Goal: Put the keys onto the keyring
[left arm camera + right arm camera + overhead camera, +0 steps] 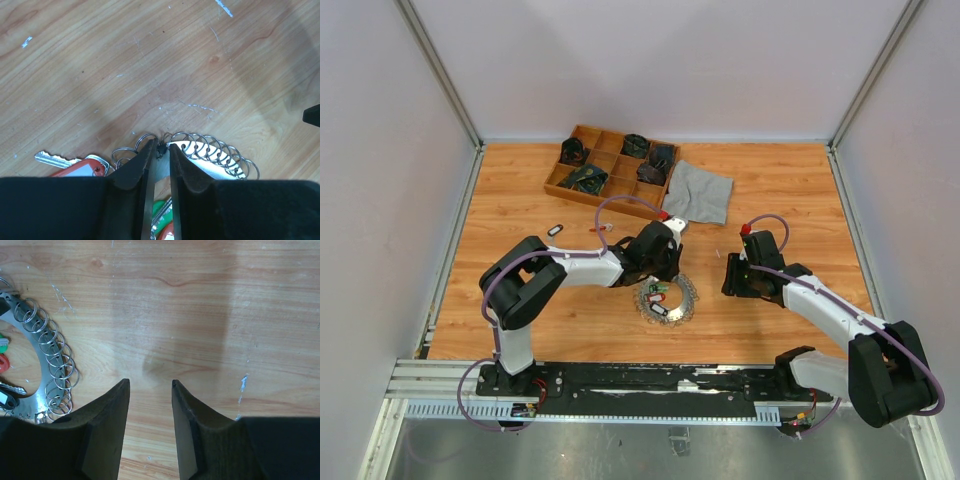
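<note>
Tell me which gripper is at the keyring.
The left gripper: it is down at the looped rim of the keyring. The right gripper is open over bare table, with the keyring off to its side.

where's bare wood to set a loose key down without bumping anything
Bare wood: the back left corner, between the wooden tray and the left wall; also back right, between the grey cloth and the right wall. Crowded: the middle, where the left gripper sits at the keyring.
</note>
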